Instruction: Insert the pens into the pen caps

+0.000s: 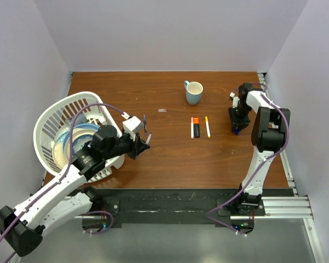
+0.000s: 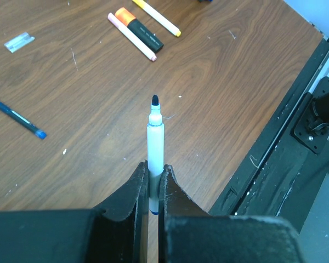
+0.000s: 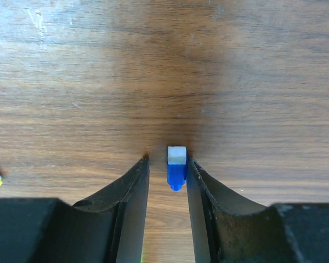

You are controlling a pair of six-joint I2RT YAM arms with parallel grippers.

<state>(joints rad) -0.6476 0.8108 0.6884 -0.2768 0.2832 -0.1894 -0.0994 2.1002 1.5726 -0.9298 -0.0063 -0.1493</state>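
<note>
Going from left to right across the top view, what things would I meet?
White basket → left claw holding an uncapped pen → thin pinkish pen → black highlighter → yellow-tipped pen → right claw.

No legible text, no brands (any view)

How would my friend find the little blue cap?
Find the light blue mug at the back of the table, then look right to the right gripper pointing down at the wood. Between its fingers lies the blue pen cap: a tiny blue stub, unlike the long pens.
</note>
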